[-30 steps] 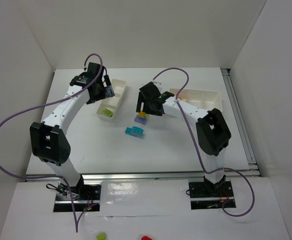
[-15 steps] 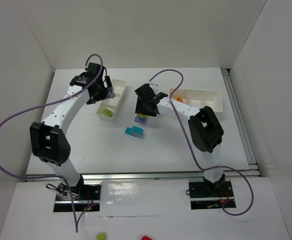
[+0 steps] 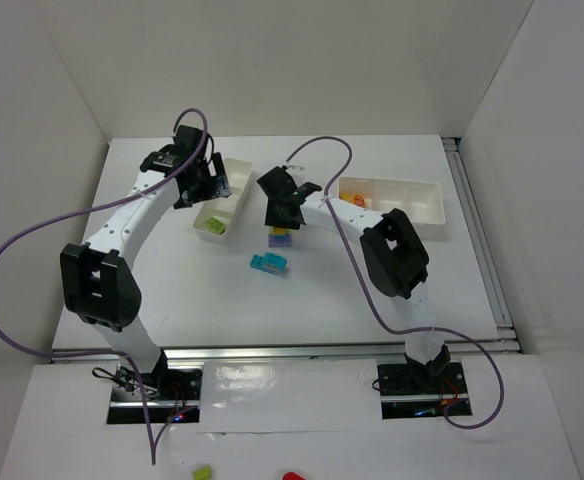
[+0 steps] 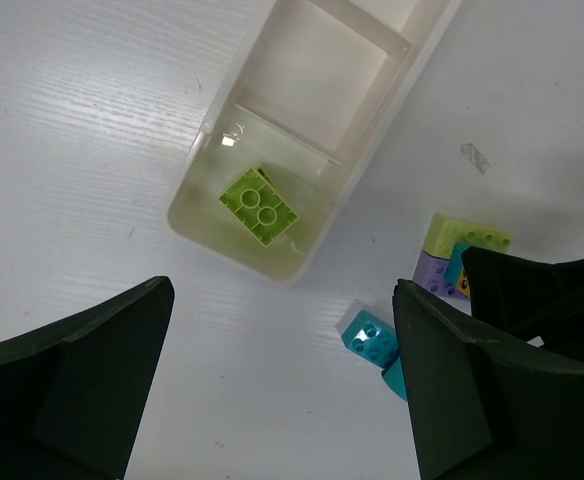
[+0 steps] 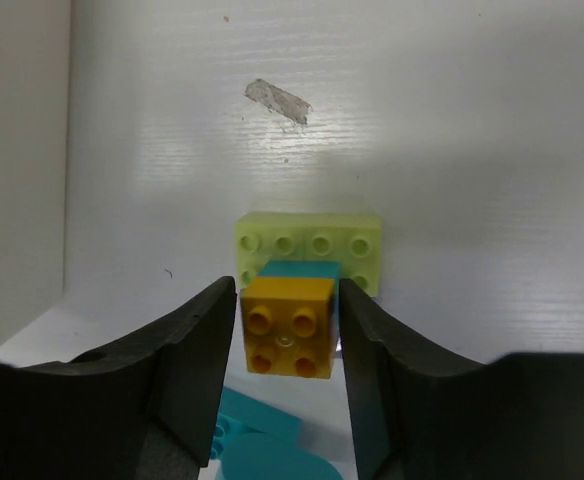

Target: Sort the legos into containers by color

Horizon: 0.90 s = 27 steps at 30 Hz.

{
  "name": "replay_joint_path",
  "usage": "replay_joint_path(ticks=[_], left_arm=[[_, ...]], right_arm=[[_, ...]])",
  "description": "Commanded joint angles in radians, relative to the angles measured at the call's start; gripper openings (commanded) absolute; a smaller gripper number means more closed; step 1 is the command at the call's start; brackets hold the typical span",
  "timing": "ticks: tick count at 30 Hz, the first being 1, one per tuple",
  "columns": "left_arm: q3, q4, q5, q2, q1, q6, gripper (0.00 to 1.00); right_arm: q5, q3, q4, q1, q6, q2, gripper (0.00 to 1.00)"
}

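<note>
One yellow brick [image 5: 288, 326] was straddled.
Only the right wrist view showed right fingers [image 5: 187, 370] closing around it; left fingers [image 4: 82, 390] stood spread wide.

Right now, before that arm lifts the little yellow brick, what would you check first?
1. The right gripper straddles the yellow brick: ok.
2. Its fingers press the brick firmly: cannot tell.
3. The yellow brick sits loose: not ok, it is stacked on a cyan brick over a pale green plate.
4. The left gripper is open, apart from that stack: ok.
5. The green brick lies inside the left tray: ok.
</note>
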Motion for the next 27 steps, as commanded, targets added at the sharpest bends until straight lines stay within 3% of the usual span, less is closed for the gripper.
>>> replay_joint_path(ticks=[1,4,14,19,21,25,27], left_arm=[[-0.01,0.015,0.016,0.011,0.0,0.022,1.0],[-0.01,0.015,0.025,0.011,0.0,0.022,1.0],[0.029,0.015,0.092,0.03,0.0,0.053,1.0],[0.032,0.084,0.34,0.01,0.0,0.203,1.0],[0.021,0.113,0.422,0.001,0.0,0.215,1.0],[-0.04,0.203,0.777,-0.013,0.023,0.235,1.0],[-0.051,0.214,0.848,0.004,0.023,0.235,1.0]], right_arm=[[0.055,0.074,-0.046,0.013,0.004,0.014,0.49],[0.064,0.084,-0.055,0.022,0.004,0.014,0.43],[0.069,0.035,-0.055,0.031,-0.039,-0.021,0.4],[-0.147,-0.062,0.087,-0.035,-0.126,-0.188,0.37],[-0.229,-0.171,0.164,-0.097,-0.149,-0.265,0.37],[-0.558,-0.333,0.327,-0.208,-0.215,-0.435,0.37],[-0.631,-0.355,0.336,-0.233,-0.238,-0.445,0.37]])
